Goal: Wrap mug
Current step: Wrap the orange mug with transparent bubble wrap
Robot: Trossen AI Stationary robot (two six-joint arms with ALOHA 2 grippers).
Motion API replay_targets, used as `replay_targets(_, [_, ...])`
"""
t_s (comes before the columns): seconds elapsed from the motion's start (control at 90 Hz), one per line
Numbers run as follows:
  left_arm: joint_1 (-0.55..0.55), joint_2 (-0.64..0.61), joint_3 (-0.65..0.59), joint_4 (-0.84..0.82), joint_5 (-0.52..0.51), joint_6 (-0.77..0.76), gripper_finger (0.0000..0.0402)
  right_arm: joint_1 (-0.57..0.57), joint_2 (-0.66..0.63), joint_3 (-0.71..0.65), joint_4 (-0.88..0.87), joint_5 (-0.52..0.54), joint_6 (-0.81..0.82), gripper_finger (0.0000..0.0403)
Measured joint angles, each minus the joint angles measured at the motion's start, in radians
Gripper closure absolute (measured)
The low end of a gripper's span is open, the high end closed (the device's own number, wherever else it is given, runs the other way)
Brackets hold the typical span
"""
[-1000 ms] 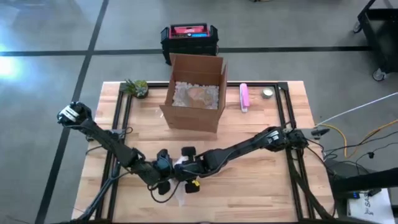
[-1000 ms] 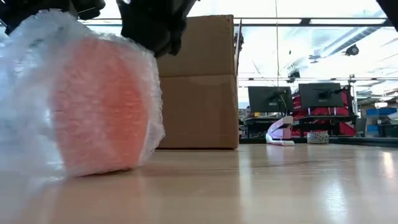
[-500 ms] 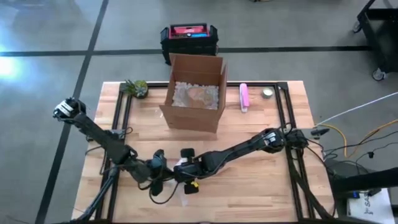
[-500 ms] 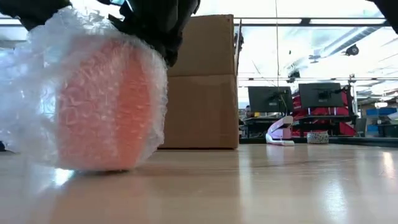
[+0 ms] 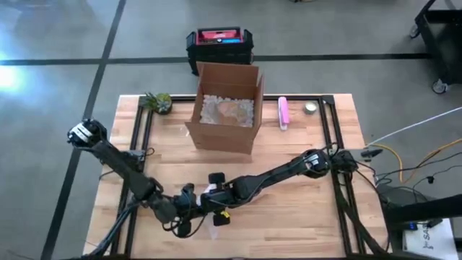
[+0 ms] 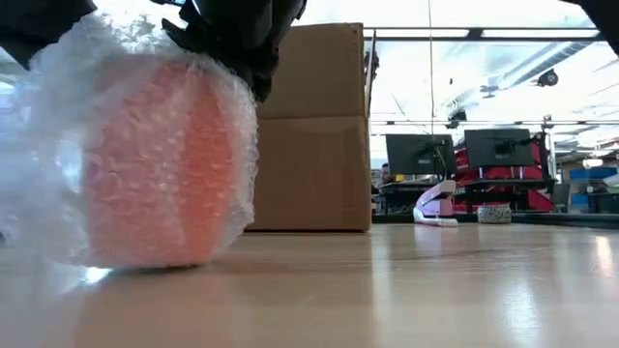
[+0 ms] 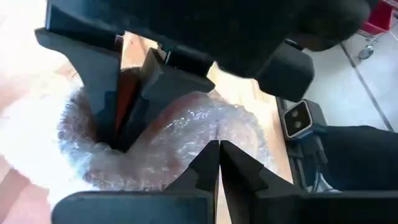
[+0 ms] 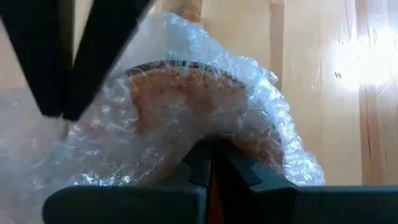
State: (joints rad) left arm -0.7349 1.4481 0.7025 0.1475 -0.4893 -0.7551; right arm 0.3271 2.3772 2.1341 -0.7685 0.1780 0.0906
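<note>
Between both hands [image 5: 203, 206], bubble-wrapped mug [image 6: 155, 164], on table [image 5: 303, 217]

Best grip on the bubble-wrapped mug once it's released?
Probably across the round body of the wrapped mug, from above: it stands on the table with loose wrap bunched at one side, and both grippers crowd its top. Handle position is hidden.

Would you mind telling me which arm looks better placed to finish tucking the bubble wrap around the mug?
Probably the left. The right gripper is shut on the bubble wrap at the mug rim, steadying it. The left gripper is also shut but empty, just over the wrap at the open end, so it could pull that fold over.
</note>
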Motion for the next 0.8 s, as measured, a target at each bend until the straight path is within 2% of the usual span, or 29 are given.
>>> replay_targets(0.3, [0.003,0.031,-0.001,-0.013,-0.060,-0.020,0.0401,0.003,-0.027,0.054,-0.075,-0.002,0.022,0.0401])
replay_targets(0.556, [0.005,0.032,-0.004,-0.025,-0.070,-0.020,0.0401,0.008,-0.037,0.165,-0.238,-0.017,0.032,0.0401])
replay_targets(0.7, [0.005,0.033,-0.004,-0.031,-0.068,-0.020,0.0402,0.014,-0.043,0.185,-0.257,-0.156,0.048,0.0401])
replay_targets(0.8, [0.005,0.033,-0.005,-0.031,-0.065,-0.020,0.0402,0.021,-0.036,0.165,-0.228,-0.143,0.043,0.0401])
